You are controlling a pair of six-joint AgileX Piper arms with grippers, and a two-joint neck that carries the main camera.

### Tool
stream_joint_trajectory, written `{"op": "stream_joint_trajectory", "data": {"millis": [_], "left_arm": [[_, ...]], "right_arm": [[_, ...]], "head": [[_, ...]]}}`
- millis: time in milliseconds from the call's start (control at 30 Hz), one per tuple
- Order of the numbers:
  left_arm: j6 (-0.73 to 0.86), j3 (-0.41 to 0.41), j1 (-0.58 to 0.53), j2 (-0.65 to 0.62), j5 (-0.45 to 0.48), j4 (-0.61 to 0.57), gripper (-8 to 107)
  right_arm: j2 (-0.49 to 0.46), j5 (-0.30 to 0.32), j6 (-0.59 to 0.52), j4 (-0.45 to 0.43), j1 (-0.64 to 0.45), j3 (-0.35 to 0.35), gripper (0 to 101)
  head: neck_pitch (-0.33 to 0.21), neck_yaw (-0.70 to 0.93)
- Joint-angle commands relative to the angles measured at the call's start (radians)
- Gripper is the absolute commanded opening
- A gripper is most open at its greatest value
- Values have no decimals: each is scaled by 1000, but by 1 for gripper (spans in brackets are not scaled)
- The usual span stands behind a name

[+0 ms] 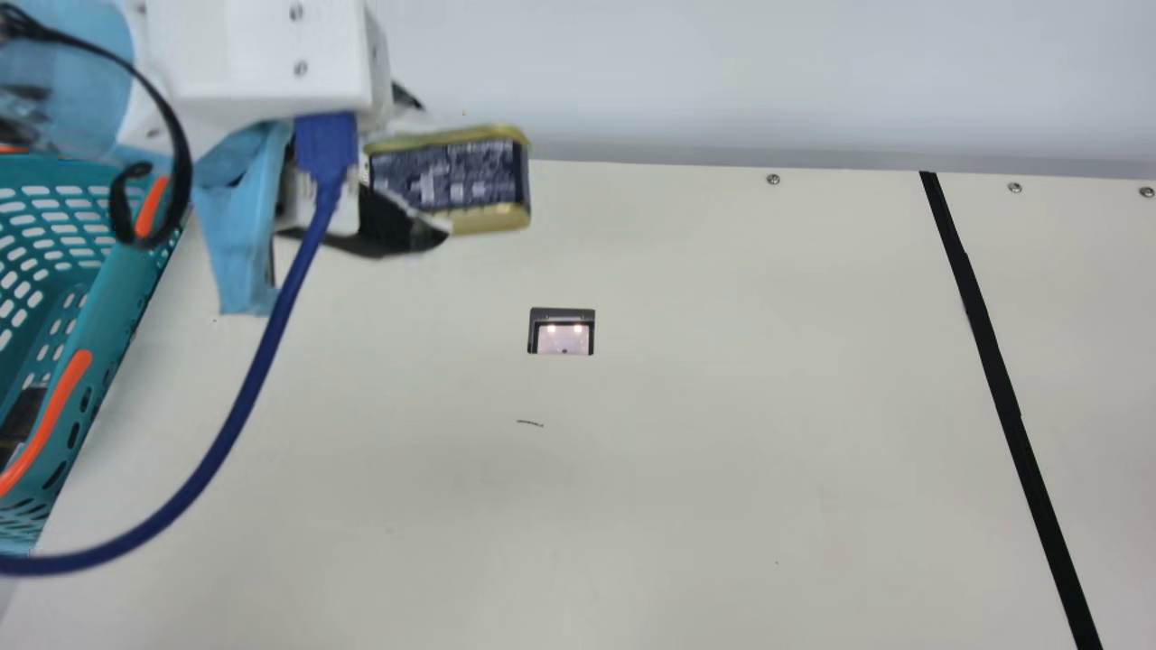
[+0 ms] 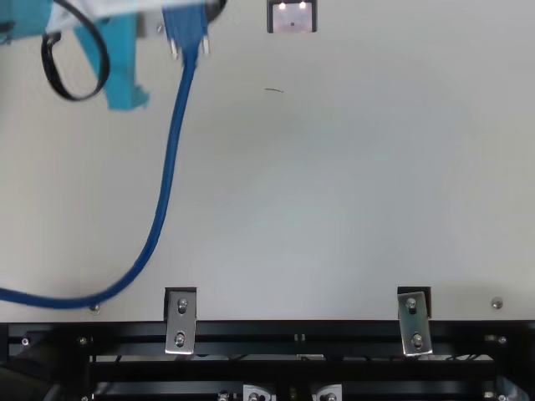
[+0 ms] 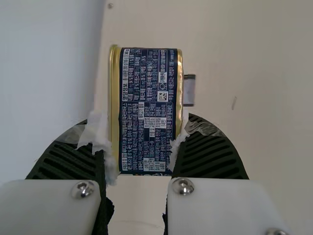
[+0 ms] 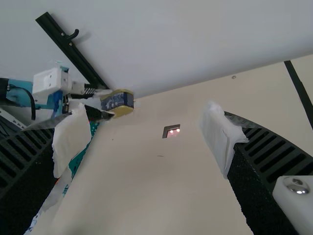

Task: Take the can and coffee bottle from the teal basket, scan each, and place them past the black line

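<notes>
Can of navy-and-gold metal sits clamped rim to rim in left hand, fingers parted just its width, long side jutting outward, raised far-left of black-framed scanner window.

From up high, my main and top views both see the scanner; left wrist view faces the can, close up.

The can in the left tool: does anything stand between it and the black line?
Nothing visible stands between the can, gripped by the left tool, and the black line; the scanner window looks set into the table.
</notes>
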Motion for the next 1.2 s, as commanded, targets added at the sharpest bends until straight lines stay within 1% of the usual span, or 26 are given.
{"op": "stream_joint_trajectory", "data": {"millis": [0,133,533,667,900,967,1000,1167], "left_arm": [[32,28,-13,4,20,-2,10],[41,85,-54,18,0,-2,10],[25,255,-195,93,-141,-3,10],[27,292,-220,116,-170,-1,10],[49,331,-232,142,-198,-12,10],[62,339,-231,142,-201,-29,48],[69,342,-229,140,-202,-40,90],[108,352,-199,101,-187,-123,90]], "right_arm": [[0,0,0,0,0,0,101],[0,0,0,0,0,0,101],[0,0,0,0,0,0,101],[0,0,0,0,0,0,101],[0,0,0,0,0,0,101],[0,0,0,0,0,0,101],[0,0,0,0,0,0,101],[0,0,0,0,0,0,101]], "head": [[-2,-3],[-2,-3],[-2,-3],[-2,-3],[-2,-3],[-2,-3],[-2,-3],[-2,-3]]}}
